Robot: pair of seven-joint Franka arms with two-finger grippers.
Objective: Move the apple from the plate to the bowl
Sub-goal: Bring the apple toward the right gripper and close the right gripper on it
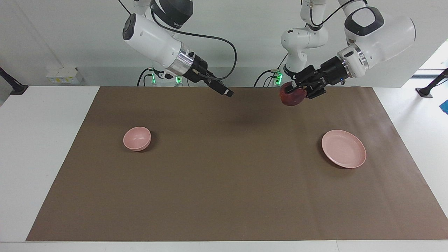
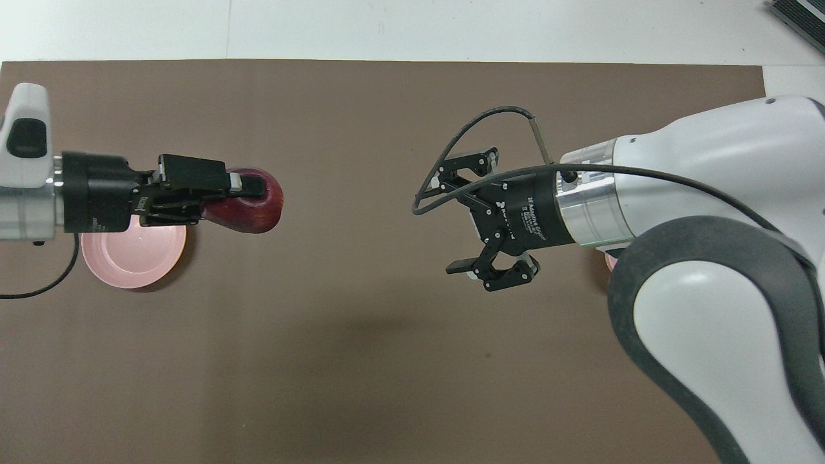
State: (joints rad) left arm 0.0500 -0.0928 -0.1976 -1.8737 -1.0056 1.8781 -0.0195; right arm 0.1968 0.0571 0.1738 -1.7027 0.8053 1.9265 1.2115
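My left gripper (image 1: 297, 90) is shut on the dark red apple (image 1: 292, 97) and holds it high in the air over the brown mat, clear of the pale pink plate (image 1: 343, 148) and toward the middle of the table. In the overhead view the left gripper (image 2: 242, 200) and apple (image 2: 251, 209) show beside the plate (image 2: 132, 264), which is empty. My right gripper (image 1: 225, 92) is open and empty, up over the middle of the mat, pointing at the apple; it also shows in the overhead view (image 2: 465, 212). The small pink bowl (image 1: 137, 138) stands empty toward the right arm's end; overhead only a sliver of the bowl (image 2: 609, 260) shows under the right arm.
A brown mat (image 1: 224, 196) covers most of the white table (image 1: 38, 147). Nothing else lies on the mat between the bowl and the plate.
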